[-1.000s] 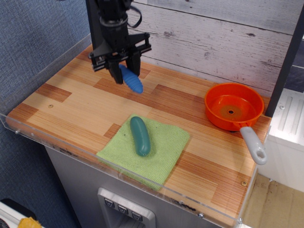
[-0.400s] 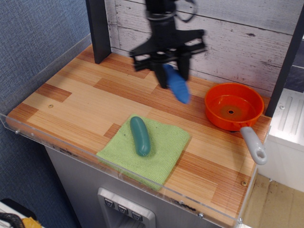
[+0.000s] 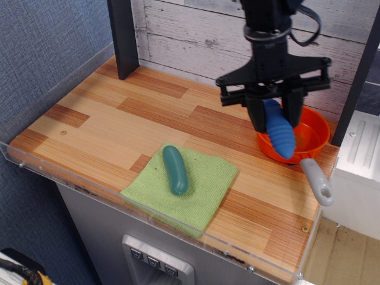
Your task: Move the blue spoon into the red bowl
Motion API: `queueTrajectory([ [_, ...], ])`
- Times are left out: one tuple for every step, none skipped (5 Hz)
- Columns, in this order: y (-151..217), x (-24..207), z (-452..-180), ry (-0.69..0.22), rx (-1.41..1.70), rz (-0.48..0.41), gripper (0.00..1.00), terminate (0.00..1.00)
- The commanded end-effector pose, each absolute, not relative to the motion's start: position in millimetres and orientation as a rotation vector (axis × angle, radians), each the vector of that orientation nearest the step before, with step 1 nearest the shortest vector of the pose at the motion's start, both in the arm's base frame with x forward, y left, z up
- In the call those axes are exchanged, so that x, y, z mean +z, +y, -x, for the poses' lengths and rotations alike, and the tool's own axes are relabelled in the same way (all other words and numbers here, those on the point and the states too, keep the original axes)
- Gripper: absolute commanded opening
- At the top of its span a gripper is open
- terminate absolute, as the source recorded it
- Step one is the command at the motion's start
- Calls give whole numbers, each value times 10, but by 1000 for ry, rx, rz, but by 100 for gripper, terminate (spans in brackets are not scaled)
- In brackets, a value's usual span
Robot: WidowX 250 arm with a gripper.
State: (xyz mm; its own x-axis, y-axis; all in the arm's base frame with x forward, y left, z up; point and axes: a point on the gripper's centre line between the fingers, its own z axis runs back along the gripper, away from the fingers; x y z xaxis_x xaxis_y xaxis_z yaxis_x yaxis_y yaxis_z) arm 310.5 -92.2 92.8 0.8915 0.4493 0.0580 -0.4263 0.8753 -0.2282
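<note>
Wooden table (image 3: pixel 119 127) with a green cloth (image 3: pixel 202 190) near its front edge; red bowl (image 3: pixel 309 139) at right; black gripper (image 3: pixel 274 113) above the bowl's near rim, fingers clamped on the blue spoon (image 3: pixel 280 133); best to centre it over the bowl before letting go.

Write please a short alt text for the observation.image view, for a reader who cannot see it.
A black gripper holds the blue spoon in the air in front of the red bowl, at the right of a wooden table. Nearer the front edge, a teal oblong lies on a green cloth.
</note>
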Motion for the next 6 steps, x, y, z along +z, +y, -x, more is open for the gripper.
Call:
queueTrajectory([
  [-1053, 844, -3142, -68, 437, 258, 0, 0],
  [-1151, 751, -3227, -64, 441, 219, 0, 0],
  [-1141, 749, -3299, -64, 468, 227, 0, 0],
  [-1082, 721, -3356, -68, 467, 214, 0, 0],
  [-1040, 664, -3437, -58, 485, 215, 0, 0],
  [-1040, 658, -3455, -54, 486, 209, 0, 0],
])
